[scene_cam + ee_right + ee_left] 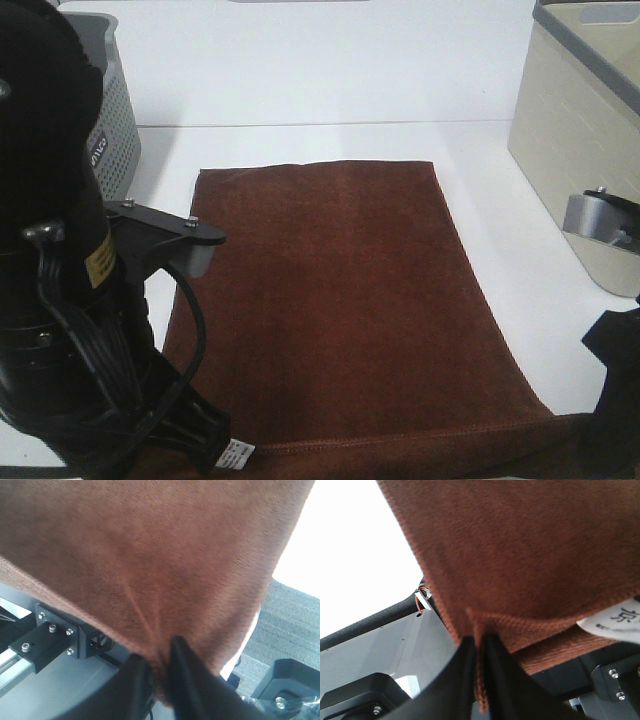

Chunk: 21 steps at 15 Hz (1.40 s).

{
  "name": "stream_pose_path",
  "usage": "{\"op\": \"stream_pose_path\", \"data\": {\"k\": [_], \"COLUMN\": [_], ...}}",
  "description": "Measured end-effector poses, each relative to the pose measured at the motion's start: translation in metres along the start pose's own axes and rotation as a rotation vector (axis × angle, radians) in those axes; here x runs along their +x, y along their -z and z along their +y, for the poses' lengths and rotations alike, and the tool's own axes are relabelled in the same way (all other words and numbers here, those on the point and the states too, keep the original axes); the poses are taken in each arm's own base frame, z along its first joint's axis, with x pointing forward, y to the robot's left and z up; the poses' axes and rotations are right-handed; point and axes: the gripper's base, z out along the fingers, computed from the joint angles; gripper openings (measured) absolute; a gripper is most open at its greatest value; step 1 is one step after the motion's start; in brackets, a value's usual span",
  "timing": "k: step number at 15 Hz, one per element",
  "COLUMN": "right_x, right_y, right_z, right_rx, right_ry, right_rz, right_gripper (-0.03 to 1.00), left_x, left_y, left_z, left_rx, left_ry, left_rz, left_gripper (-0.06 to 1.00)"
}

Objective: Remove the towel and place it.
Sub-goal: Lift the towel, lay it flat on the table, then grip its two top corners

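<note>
The dark-brown towel lies with its far part flat on the white table, its near hem held up off the table by both grippers. A small white tag shows at its near-left corner. My left gripper is shut on that corner; in the left wrist view the fingers pinch a fold of towel beside the tag, with the gripper closed. My right gripper is shut on the near-right corner; in the right wrist view the gripper pinches the towel.
A grey perforated basket stands at the far left, partly behind my left arm. A beige bin with a grey rim stands at the right edge. The towel covers most of the table's middle.
</note>
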Motion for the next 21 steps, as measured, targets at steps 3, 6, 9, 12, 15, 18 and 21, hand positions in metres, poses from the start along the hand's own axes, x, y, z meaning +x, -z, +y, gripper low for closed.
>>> {"op": "stream_pose_path", "data": {"k": [3,6,9,12,15,18,21], "right_x": [0.000,0.000,-0.001,-0.015,-0.046,-0.076,-0.110], "right_y": [0.000,0.000,0.000,0.012,0.050,0.085,0.111], "right_z": [0.000,0.000,0.000,0.002,0.015,0.025,0.034], "right_rx": [0.000,0.000,0.003,0.025,0.056,0.101,0.111], "right_ry": [0.000,-0.001,-0.001,0.020,0.081,0.140,0.173], "right_rz": [0.000,0.000,-0.012,-0.122,-0.325,-0.429,-0.505], "right_gripper": [0.54,0.67,0.68,0.68,0.66,0.55,0.52], "left_x": [0.001,0.001,0.000,-0.005,-0.039,-0.065,-0.083], "left_y": [-0.001,-0.001,-0.001,0.002,0.038,0.069,0.092], "left_z": [0.001,0.001,0.002,0.010,0.034,0.056,0.081], "left_rx": [-0.007,-0.008,-0.019,-0.080,-0.071,-0.011,0.015], "left_ry": [-0.001,-0.001,-0.006,-0.022,0.065,0.121,0.177], "left_rz": [0.007,0.008,0.003,-0.036,-0.211,-0.392,-0.529], "left_gripper": [0.65,0.79,0.80,0.75,0.74,0.68,0.66]}}
